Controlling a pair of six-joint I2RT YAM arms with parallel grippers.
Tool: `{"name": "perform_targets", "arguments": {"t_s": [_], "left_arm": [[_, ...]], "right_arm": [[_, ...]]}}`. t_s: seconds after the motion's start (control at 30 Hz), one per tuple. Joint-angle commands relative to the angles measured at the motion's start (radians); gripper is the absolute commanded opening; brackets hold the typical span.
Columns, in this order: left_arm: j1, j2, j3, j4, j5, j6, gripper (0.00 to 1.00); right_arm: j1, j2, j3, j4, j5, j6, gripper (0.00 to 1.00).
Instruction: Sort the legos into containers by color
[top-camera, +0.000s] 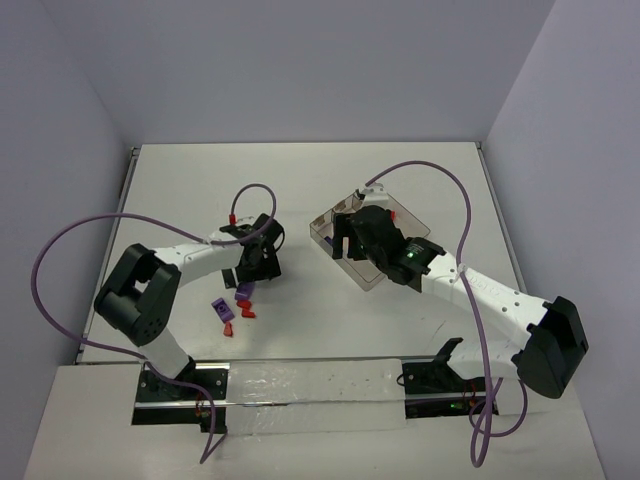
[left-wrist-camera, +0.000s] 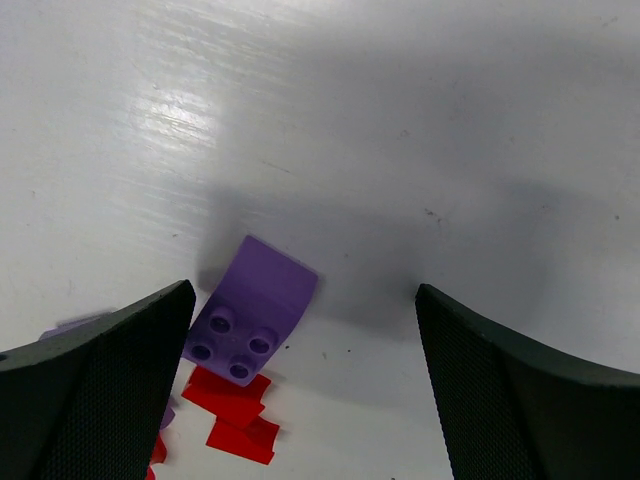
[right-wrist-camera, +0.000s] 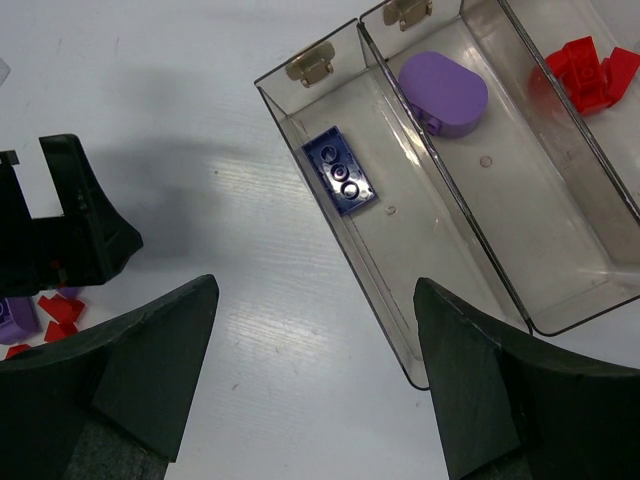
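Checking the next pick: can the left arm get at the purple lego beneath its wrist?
Probably yes: the purple lego lies uncovered between the left gripper's open jaws, though close to one side.

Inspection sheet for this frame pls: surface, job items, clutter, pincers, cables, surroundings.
Surface: white tabletop, glossy, no spills seen.
Job's things: clear plastic divided tray holds a dark blue flat brick, a light purple rounded brick and sorted red bricks, one compartment each; a purple four-stud brick and loose red bricks lie on the table.
Clutter: nothing seen.
Pincers: left pincer open over the four-stud brick; right pincer open, empty, by the tray's outer wall.
Cables: purple cables loop off both arms, clear of the bricks.
Surroundings: plain grey walls on three sides.
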Motion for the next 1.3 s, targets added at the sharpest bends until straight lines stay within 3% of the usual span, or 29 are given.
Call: {"name": "perform_targets", "arguments": {"t_s": [0.0, 0.13, 0.37, 1.17, 1.27], "left_arm": [[-0.013, -0.025, -0.007, -0.093, -0.030, -0.046, 0.99], [-0.015, -0.039, -0.020, -0.147, -0.118, -0.112, 0.99], [-0.015, -0.014, -0.031, -0.185, -0.147, -0.157, 0.98], [0.058, -0.027, -0.079, -0.049, -0.072, -0.119, 0.45], [0.060, -0.033, -0.070, -0.044, -0.063, -0.116, 0.34]], "right_arm": [[0.004, -0.009, 0.046, 0.015, 0.018, 0.003, 0.87], [0.004, -0.007, 0.047, 0.015, 0.017, 0.004, 0.87], [0.004, -0.008, 0.047, 0.016, 0.009, 0.007, 0.87], [0.004, -0.014, 0.050, 0.002, 0.020, 0.006, 0.87], [0.005, -0.013, 0.050, 0.001, 0.018, 0.009, 0.87]]}}
